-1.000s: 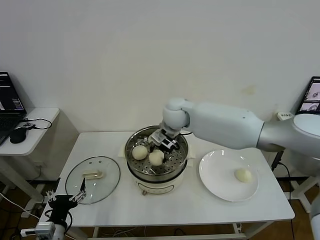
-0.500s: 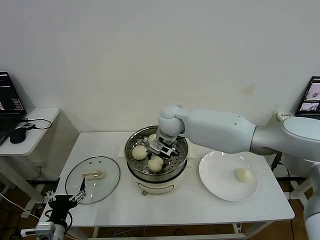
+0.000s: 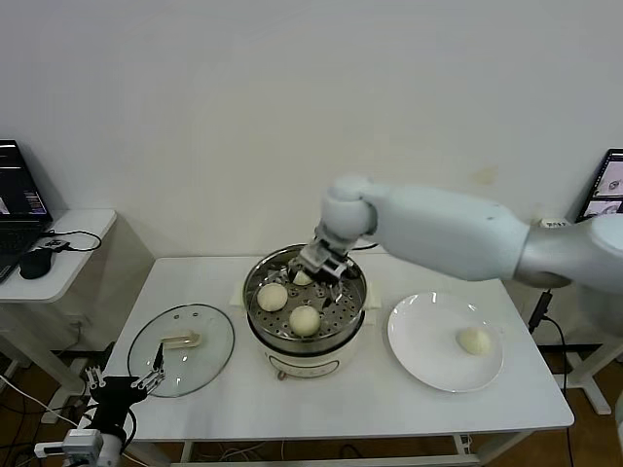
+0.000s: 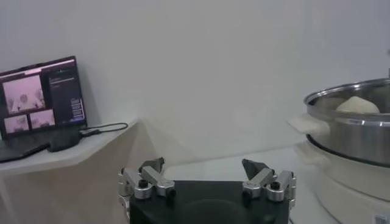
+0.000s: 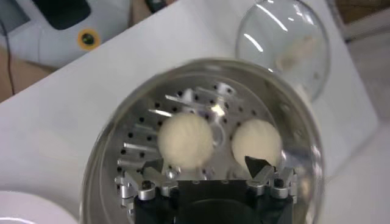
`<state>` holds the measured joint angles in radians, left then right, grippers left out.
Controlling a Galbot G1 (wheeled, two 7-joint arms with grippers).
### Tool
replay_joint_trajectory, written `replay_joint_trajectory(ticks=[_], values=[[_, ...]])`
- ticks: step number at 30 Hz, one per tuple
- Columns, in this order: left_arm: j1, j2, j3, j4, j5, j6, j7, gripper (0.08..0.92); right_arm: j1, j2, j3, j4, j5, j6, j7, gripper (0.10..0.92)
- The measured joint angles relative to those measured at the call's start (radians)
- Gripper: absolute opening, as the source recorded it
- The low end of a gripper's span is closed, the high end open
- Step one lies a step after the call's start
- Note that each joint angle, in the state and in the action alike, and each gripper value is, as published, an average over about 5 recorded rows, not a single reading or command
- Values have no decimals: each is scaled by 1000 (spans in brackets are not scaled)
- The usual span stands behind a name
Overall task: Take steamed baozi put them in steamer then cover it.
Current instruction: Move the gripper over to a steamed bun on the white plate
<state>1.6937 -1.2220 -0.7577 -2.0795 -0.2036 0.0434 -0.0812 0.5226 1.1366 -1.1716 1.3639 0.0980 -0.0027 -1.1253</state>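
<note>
The steamer (image 3: pixel 336 338) stands mid-table with three baozi in it: one at the left (image 3: pixel 272 296), one at the front (image 3: pixel 305 319), and one at the back (image 3: pixel 303 278) partly hidden by my right gripper (image 3: pixel 321 265). That gripper hangs open and empty just above the pot. The right wrist view shows its open gripper (image 5: pixel 204 164) over the perforated tray (image 5: pixel 137 131) with two baozi (image 5: pixel 186 140) (image 5: pixel 257 141). A fourth baozi (image 3: pixel 473 341) lies on the white plate (image 3: pixel 428 341). The cover (image 3: pixel 181 348) lies flat on the table, left of the steamer. My left gripper (image 3: pixel 122 382) is parked open, low at the table's front left.
A side table with a laptop and a mouse (image 3: pixel 34 263) stands at the far left. A screen (image 3: pixel 605 187) is at the right edge. The left wrist view shows its open gripper (image 4: pixel 204 165), the steamer's side (image 4: pixel 353 131) and the laptop (image 4: pixel 42 97).
My right gripper went down into the pot with a baozi, left it at the back, and has risen open. The steamer went from two baozi to three. The left arm stayed put.
</note>
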Motion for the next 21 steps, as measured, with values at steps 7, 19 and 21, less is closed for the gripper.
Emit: replay_joint_trajectory(ticks=[7,19,21], values=[[-3,12,6,0,0,0,3,823,12,-151,39,60,21,-129,-7,823],[-11,22,34,3,13,3,2,823,-137,-468,168,80,-70,-197,-26,823],[-10,22,35,4,15,3,2,823,-187,-505,208,73,-97,-196,-26,823]])
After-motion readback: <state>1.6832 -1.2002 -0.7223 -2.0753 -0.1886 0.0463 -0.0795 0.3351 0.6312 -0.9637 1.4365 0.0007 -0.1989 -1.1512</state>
